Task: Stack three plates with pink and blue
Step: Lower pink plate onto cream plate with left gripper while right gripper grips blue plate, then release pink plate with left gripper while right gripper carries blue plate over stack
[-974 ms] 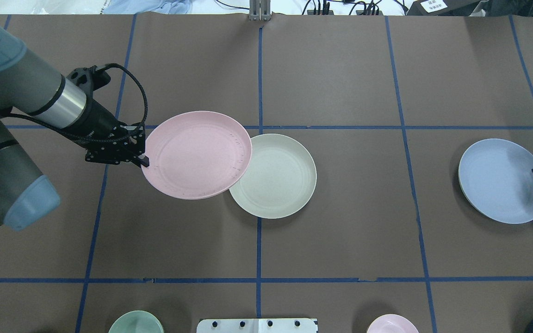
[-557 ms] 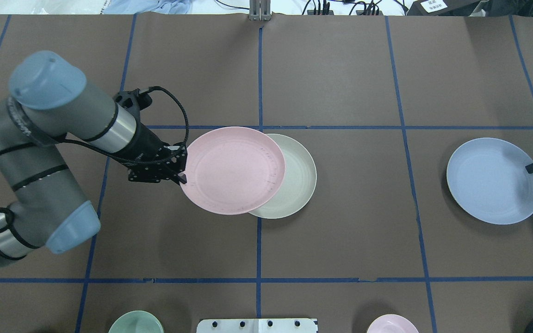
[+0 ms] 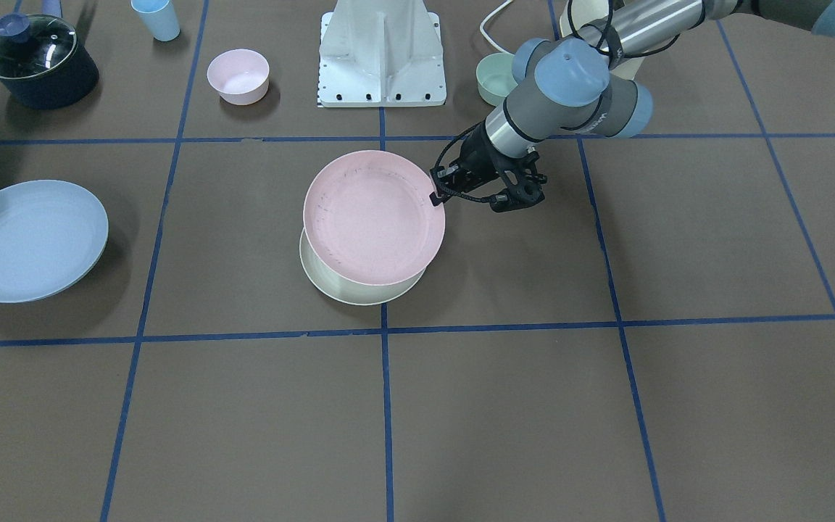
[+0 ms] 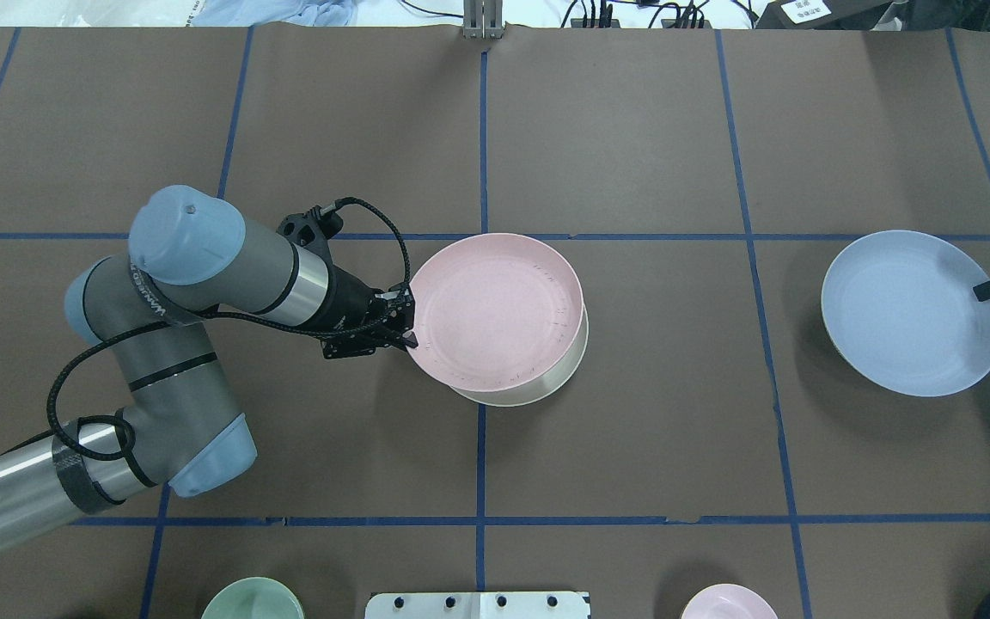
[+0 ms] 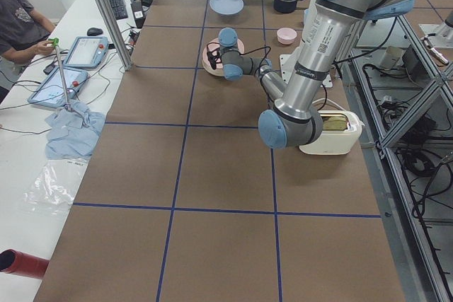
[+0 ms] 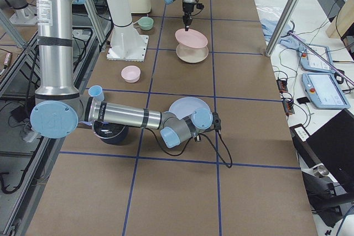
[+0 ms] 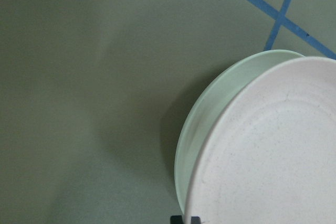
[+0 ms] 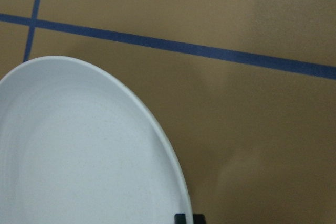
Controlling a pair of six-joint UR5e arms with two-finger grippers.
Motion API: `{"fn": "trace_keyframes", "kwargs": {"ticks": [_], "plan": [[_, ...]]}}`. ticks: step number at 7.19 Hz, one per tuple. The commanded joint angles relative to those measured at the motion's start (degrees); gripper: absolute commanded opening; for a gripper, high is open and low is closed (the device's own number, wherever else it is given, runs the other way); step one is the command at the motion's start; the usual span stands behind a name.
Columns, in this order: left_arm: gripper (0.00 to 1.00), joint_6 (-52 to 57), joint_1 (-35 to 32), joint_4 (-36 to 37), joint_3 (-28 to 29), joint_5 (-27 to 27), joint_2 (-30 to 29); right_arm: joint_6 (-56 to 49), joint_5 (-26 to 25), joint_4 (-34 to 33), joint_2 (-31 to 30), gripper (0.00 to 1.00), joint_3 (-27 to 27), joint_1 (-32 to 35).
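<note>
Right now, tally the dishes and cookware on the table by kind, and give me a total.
Plates: 3 (pink plate, cream plate, blue plate)
Bowls: 2 (pink bowl, green bowl)
Cups: 1 (light blue cup)
Pots: 1 (dark lidded pot)
Total: 7

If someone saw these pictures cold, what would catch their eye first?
The pink plate, pinched at its rim by the left pincer, hangs tilted over the cream plate at the table's middle. Out at the robot's right end, the right pincer holds the blue plate by its edge, lifted off the table.
</note>
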Motion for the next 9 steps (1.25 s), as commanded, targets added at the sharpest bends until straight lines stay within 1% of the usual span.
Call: {"fn": "trace_keyframes", "kwargs": {"ticks": [1,3,4,5,7,8,9], "plan": [[0.0,-0.4,2.4,-0.6,1.4,5.0,-1.2,6.8,1.6,0.0,0.3,0.0,4.3,0.2],[0.0,-0.1,2.6,-0.7,2.9,5.0,-1.5,10.5,1.8,-0.2,0.5,0.0,6.6,0.2],[0.26,0.3,2.6,-0.8,3.5,5.0,-1.6,11.4,1.8,-0.3,0.8,0.0,7.3,0.2],[0.99,1.9,2.6,-0.7,3.8,5.0,-1.6,12.9,1.8,-0.2,1.6,0.0,7.7,0.2],[1.0,2.4,1.6,-0.3,1.0,4.6,-0.9,17.7,1.8,-0.3,4.1,0.0,8.6,-0.2],[1.0,4.1,-0.8,0.3,-1.6,3.2,1.5,22.0,1.6,-0.3,6.3,0.0,9.1,-1.7],[1.0,8.6,-4.1,2.1,-4.2,-0.3,3.8,26.8,0.4,-0.3,7.6,0.0,10.7,-4.8]]}}
